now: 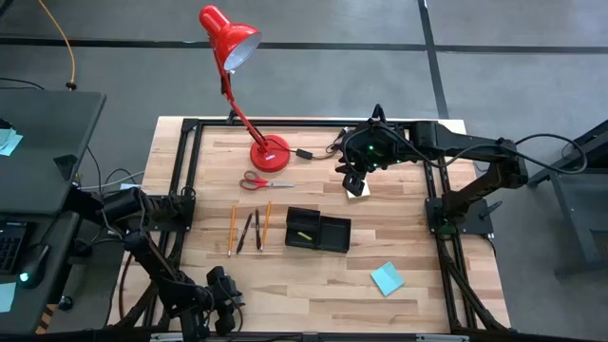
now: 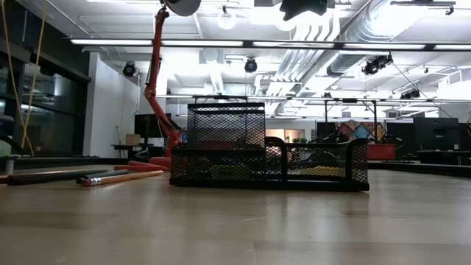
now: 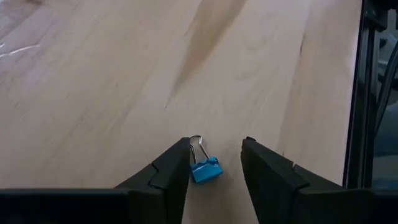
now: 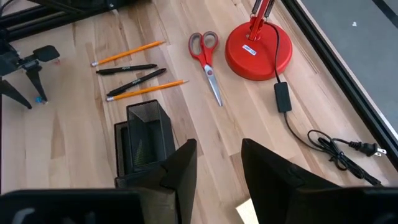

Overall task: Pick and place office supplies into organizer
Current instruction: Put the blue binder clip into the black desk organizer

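A small blue binder clip (image 3: 206,168) lies on the wood near the table's front left, between the open fingers of my left gripper (image 3: 216,163), also seen in the high view as my left gripper (image 1: 224,306). My right gripper (image 4: 217,163) hangs open and empty high over the far right, above a pale yellow sticky pad (image 1: 359,189). The black mesh organizer (image 1: 318,230) stands mid-table. Left of it lie two pencils and two pens (image 1: 249,229). Red scissors (image 1: 265,181) lie behind them, and a teal sticky pad (image 1: 387,278) lies at the near right. My left gripper comes down at a slant, one finger on either side of the binder clip. One finger (image 3: 177,167) stands right against the clip's blue body (image 3: 200,170); whether it touches, I cannot tell. The other finger stands clear. The clip lies flat on the table.
A red desk lamp (image 1: 269,150) stands at the far middle, its black cord and plug (image 4: 336,149) trailing right. The black table frame (image 1: 186,171) runs along the left, far and right edges. Bare wood lies in front of the organizer.
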You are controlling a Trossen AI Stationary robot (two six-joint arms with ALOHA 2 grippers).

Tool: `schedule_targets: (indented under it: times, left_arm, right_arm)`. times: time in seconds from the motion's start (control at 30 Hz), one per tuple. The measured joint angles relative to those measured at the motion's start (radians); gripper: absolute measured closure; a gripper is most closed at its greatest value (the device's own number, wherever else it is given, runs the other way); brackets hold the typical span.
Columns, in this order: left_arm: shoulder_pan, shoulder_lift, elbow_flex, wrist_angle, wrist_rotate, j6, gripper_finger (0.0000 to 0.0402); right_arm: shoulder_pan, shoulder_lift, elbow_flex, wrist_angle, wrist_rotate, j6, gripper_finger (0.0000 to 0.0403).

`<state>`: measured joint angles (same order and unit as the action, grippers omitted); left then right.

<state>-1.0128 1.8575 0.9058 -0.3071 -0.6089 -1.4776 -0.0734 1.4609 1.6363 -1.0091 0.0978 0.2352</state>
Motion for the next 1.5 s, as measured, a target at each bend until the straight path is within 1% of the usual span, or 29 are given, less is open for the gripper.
schedule_targets:
  times: [0.23,0.43,0.6,0.77,0.87,0.93,1.2,1.37,1.5]
  left_arm:
    - [0.013,-0.011,-0.001,-0.011,0.026,0.07,0.028]
    - [0.011,-0.045,-0.003,-0.058,0.06,0.081,0.028]
    - [0.011,-0.045,-0.003,-0.063,0.065,0.093,0.028]
    - [0.011,-0.044,-0.003,-0.058,0.053,0.082,0.0279]
    - [0.016,-0.036,-0.003,-0.055,0.016,0.076,0.0279]
    - [0.021,-0.036,-0.003,-0.052,0.011,0.069,0.0279]
    - [0.046,-0.04,-0.002,-0.057,0.086,0.189,0.0279]
    - [0.045,-0.041,-0.001,-0.06,0.095,0.188,0.0279]
    - [0.046,-0.041,-0.001,-0.059,0.097,0.187,0.028]
  right_arm:
    - [0.0,0.0,0.0,0.012,0.0,0.003,0.0281]
    - [0.0,0.0,0.0,0.013,0.006,0.018,0.0281]
    - [0.002,0.0,0.0,0.013,0.008,0.018,0.0281]
    - [0.002,0.0,0.0,0.013,0.008,0.018,0.0281]
    - [0.002,0.0,0.0,0.013,0.008,0.018,0.0281]
    - [0.002,0.0,0.0,0.012,0.008,0.018,0.0281]
    - [0.002,0.0,0.0,0.012,0.009,0.0,0.0281]
    - [0.002,0.0,0.0,0.013,0.014,-0.013,0.0281]
    - [0.002,0.0,0.0,0.013,0.044,-0.016,0.0281]
